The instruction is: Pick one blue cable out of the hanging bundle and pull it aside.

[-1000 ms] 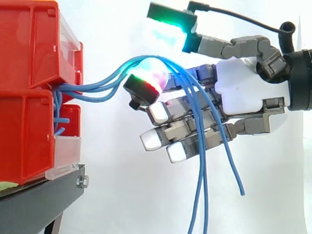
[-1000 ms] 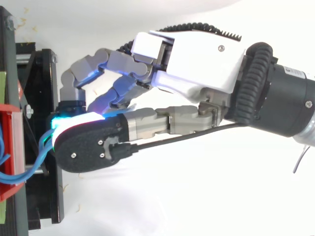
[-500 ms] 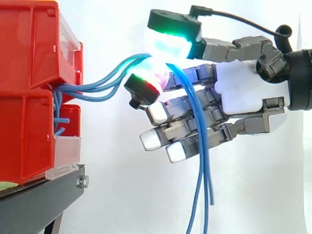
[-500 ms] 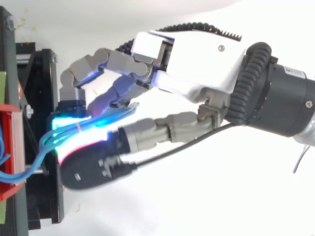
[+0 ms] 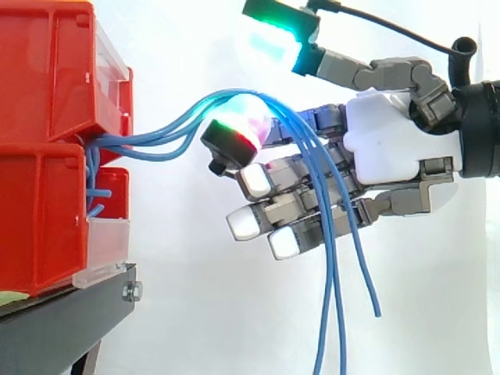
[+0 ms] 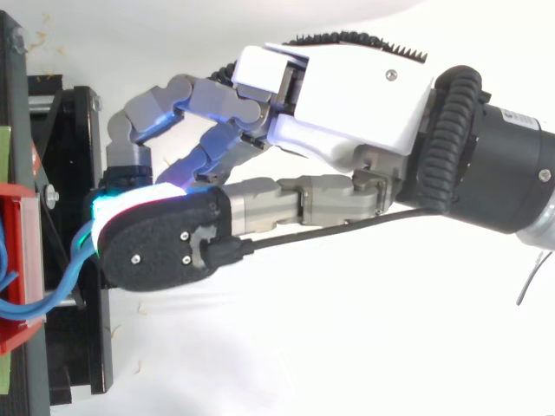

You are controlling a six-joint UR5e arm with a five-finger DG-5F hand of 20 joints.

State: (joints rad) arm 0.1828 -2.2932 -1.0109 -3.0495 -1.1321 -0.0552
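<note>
Hand is open: fingers bent, curling round toward the thumb's side, thumb lifted clear above, pinching nothing. Blue cables run out of the bins, arch over the top finger's pad and hang down across the other fingers, ends fanned apart below.

Red bins: bearing no readable text or numbers.
Hand: showing plain white and grey shells, no legible lettering.
Black stand: carrying no legible sign or label.
</note>
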